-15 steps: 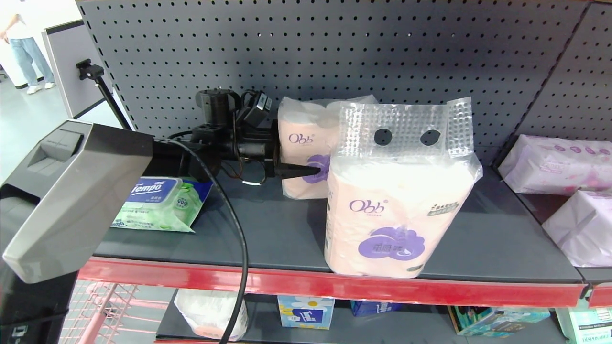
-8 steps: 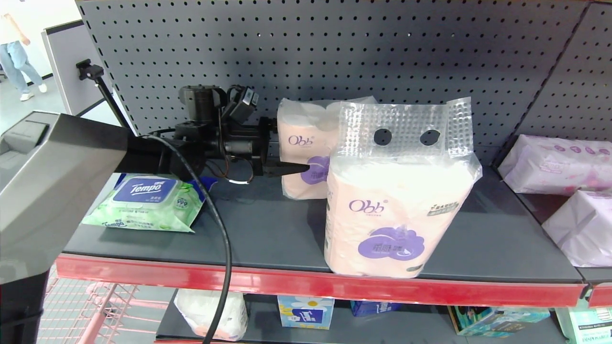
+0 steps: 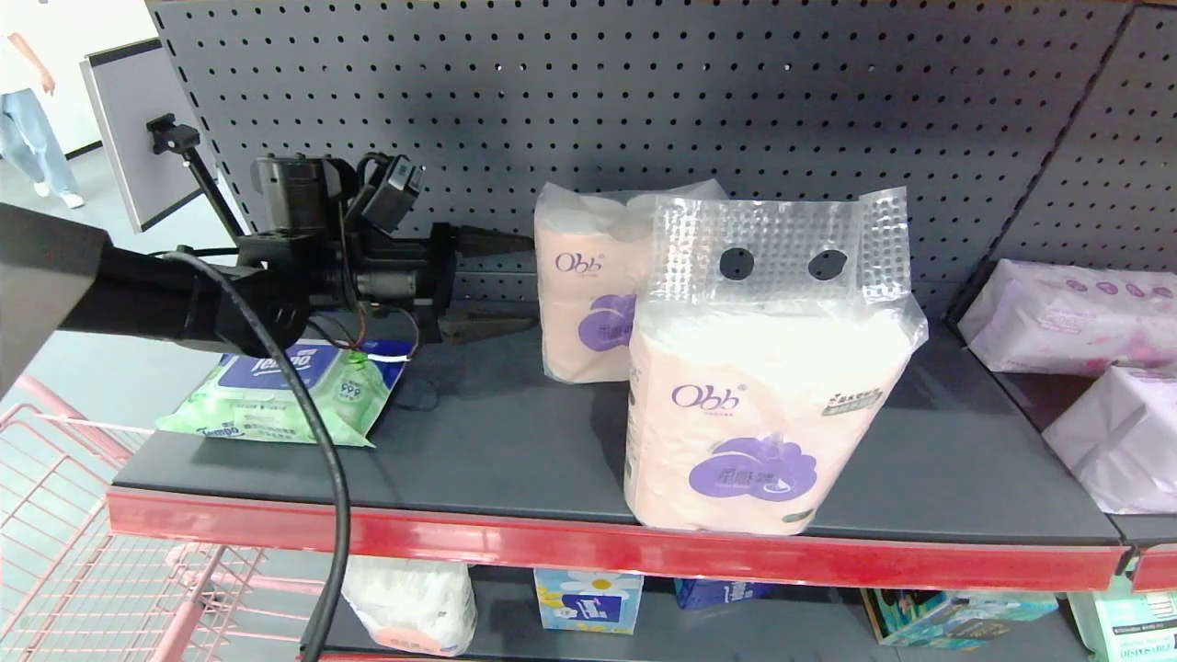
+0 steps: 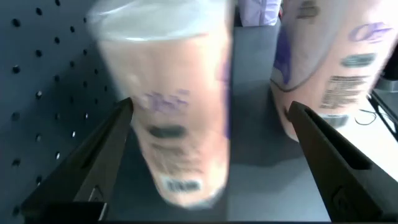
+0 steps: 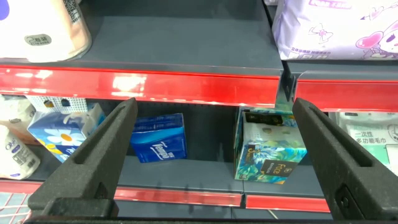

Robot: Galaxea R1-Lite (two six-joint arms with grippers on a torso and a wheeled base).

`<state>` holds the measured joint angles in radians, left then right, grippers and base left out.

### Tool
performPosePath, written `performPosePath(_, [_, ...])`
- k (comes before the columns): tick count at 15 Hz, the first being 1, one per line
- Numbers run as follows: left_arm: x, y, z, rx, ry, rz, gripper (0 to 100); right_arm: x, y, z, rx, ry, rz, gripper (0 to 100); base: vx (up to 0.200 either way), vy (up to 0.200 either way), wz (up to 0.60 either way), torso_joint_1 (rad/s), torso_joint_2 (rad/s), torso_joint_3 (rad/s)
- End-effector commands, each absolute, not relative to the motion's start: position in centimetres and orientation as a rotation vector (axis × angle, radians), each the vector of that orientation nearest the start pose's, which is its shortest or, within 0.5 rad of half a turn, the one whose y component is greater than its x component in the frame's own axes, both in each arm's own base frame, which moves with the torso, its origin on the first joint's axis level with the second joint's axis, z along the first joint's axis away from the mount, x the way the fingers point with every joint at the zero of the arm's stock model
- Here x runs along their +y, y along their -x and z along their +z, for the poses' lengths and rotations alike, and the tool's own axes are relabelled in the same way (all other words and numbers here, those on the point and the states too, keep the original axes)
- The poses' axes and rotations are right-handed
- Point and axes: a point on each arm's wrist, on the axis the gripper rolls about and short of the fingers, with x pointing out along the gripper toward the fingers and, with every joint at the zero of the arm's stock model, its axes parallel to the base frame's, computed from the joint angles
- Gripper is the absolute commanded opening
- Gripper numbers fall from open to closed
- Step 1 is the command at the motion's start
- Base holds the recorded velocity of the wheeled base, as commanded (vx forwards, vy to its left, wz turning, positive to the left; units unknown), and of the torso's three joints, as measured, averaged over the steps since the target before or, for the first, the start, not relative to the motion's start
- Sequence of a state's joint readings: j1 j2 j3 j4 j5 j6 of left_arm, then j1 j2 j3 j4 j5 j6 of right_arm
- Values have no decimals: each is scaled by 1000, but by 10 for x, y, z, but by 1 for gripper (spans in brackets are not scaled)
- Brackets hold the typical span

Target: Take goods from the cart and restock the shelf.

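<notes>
Two pink toilet paper packs stand on the grey shelf (image 3: 515, 441). The rear pack (image 3: 584, 294) is near the pegboard, and the larger front pack (image 3: 763, 414) stands near the red edge. My left gripper (image 3: 524, 281) hangs open just left of the rear pack, its fingertips a little short of it and holding nothing. The left wrist view shows that rear pack (image 4: 174, 124) ahead between the spread fingers (image 4: 93, 168), with the front pack (image 4: 329, 56) beside it. My right gripper (image 5: 214, 102) is open and empty, low in front of the shelf's red edge (image 5: 143, 81).
A green wet wipes pack (image 3: 285, 395) lies on the shelf under my left arm. Purple-white packs (image 3: 1085, 313) fill the right end. The pink wire cart (image 3: 64, 542) is at the lower left. Tissue boxes (image 5: 158, 140) stand on the lower shelf.
My left arm has drawn back to the left, away from the rear toilet paper pack. Its gripper now shows both fingers spread apart, clear of the pack. The packs have not moved.
</notes>
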<state>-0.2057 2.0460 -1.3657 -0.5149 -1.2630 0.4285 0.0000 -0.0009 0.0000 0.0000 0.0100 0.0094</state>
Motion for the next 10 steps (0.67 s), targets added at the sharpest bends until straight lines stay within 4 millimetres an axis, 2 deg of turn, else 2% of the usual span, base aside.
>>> performPosePath(1, [-84, -366, 215, -167, -274, -1433, 100, 0, 23, 75, 0, -9, 11, 100, 0, 0, 0, 0, 0, 0])
performPosePath(3, [-66, -344, 213, -128, -256, -1395, 100, 0, 23, 75, 0, -9, 11, 100, 0, 0, 0, 0, 0, 0])
performPosePath(6, [-19, -285, 219, -65, -265, -1172, 100, 0, 23, 75, 0, -9, 11, 100, 0, 0, 0, 0, 0, 0])
performPosePath(7, [-9, -269, 221, -54, -276, -1099, 100, 0, 23, 75, 0, -9, 11, 100, 0, 0, 0, 0, 0, 0])
performPosePath(8, [6, -243, 223, -21, -282, -964, 100, 0, 23, 75, 0, -9, 11, 100, 0, 0, 0, 0, 0, 0])
performPosePath(9, [14, -220, 226, 2, -281, -879, 100, 0, 23, 75, 0, -9, 11, 100, 0, 0, 0, 0, 0, 0])
performPosePath(10, [17, -208, 227, 11, -279, -846, 100, 0, 23, 75, 0, -9, 11, 100, 0, 0, 0, 0, 0, 0])
